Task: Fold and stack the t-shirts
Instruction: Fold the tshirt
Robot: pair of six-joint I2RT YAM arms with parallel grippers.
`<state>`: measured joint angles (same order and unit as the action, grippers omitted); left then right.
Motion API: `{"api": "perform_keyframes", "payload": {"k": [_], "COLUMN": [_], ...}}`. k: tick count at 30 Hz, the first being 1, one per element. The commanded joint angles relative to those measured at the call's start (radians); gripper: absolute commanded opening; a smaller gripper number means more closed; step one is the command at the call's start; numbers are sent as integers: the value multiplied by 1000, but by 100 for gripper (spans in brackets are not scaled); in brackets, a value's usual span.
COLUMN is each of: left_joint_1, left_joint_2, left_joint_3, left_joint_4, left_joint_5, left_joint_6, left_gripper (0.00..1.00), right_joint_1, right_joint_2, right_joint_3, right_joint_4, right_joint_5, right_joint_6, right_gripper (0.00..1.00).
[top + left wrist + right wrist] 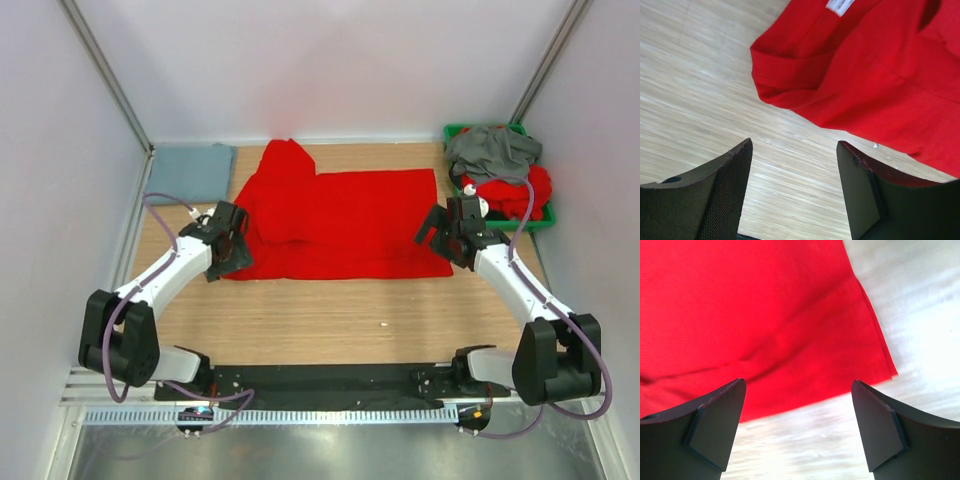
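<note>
A bright red t-shirt (345, 222) lies spread on the wooden table, its left sleeve folded in over the body. Its white neck label (840, 5) shows in the left wrist view. My left gripper (232, 255) is open and empty just above the shirt's near left corner (785, 95). My right gripper (445, 240) is open and empty above the shirt's near right corner (880, 367). A folded blue-grey t-shirt (192, 172) lies at the far left. A dark grey t-shirt (492, 150) and red t-shirts (515, 192) lie heaped in the bin.
The green plastic bin (545, 222) stands at the far right corner. White walls and metal posts enclose the table. Bare wood (340, 320) runs between the shirt and the arm bases.
</note>
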<state>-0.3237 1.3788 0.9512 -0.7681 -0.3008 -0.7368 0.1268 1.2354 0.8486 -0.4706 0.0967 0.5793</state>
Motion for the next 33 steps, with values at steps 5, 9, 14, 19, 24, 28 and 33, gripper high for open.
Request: {"api": "perform_keyframes", "payload": {"k": [5, 9, 14, 19, 24, 28, 33], "left_joint_1": [70, 118, 161, 186, 189, 189, 187], "left_joint_2": [-87, -103, -78, -8, 45, 69, 78], "left_joint_3": [-104, -161, -193, -186, -192, -203, -204], "left_joint_4": [151, 199, 256, 296, 331, 357, 366], "left_joint_5": [11, 32, 48, 46, 61, 71, 75], "left_joint_6": [-139, -165, -174, -161, -165, -165, -161], "left_gripper": [72, 73, 65, 57, 41, 26, 11], "right_joint_1": [-4, -7, -52, -113, -115, -115, -115], "right_joint_2": [-25, -16, 21, 64, 105, 125, 121], "right_joint_3": [-49, -71, -86, -95, -121, -143, -169], "right_joint_4": [4, 18, 46, 81, 111, 127, 106], "right_joint_5": [0, 12, 6, -15, -11, 0, 40], "right_joint_6": [-21, -30, -53, -72, -47, -33, -13], "right_gripper": [93, 94, 94, 92, 86, 77, 73]}}
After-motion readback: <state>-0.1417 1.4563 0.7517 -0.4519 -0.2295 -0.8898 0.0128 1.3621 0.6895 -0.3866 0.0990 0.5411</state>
